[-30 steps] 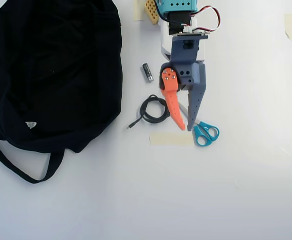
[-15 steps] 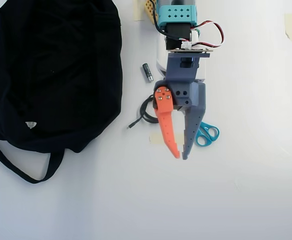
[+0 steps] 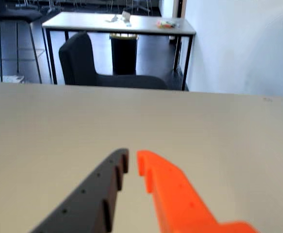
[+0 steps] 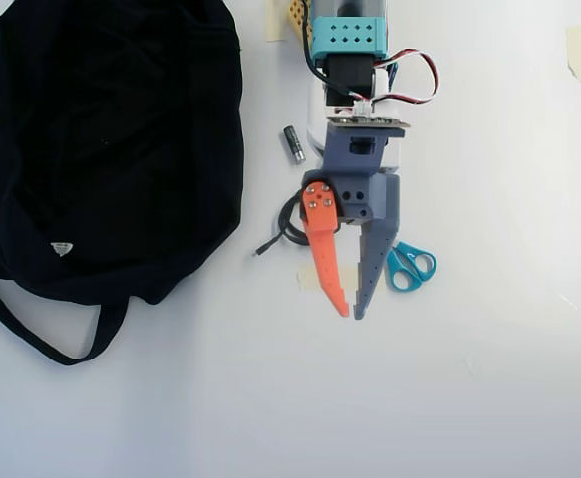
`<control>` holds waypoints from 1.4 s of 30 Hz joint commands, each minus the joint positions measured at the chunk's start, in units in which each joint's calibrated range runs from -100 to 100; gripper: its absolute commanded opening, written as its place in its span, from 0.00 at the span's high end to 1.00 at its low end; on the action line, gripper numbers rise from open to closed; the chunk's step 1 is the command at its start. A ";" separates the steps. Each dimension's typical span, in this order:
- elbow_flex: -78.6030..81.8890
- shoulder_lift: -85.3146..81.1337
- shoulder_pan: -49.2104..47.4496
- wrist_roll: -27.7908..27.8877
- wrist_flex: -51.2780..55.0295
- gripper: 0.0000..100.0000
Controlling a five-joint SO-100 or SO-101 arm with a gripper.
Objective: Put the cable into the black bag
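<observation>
A soft, crumpled black fabric bag (image 4: pixel 101 149) with a looping strap fills the left of the overhead view on a smooth white table (image 4: pixel 489 378). The gripper (image 4: pixel 348 314), one orange finger and one grey, both ridged plastic, is nearly closed on nothing. The thin black cable (image 4: pixel 288 224) lies coiled just beside the bag, partly under the arm. Teal-handled scissors (image 4: pixel 410 266) and a small battery (image 4: pixel 294 143) lie nearby. The wrist view shows a dark chair (image 3: pixel 83 63) and a desk (image 3: pixel 117 23) beyond.
</observation>
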 commanded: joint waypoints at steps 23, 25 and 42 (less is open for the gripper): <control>-1.75 -12.74 -0.53 0.24 63.29 0.98; -1.75 -12.74 -0.61 0.24 70.70 0.97; -0.76 -12.74 1.34 6.74 88.27 0.97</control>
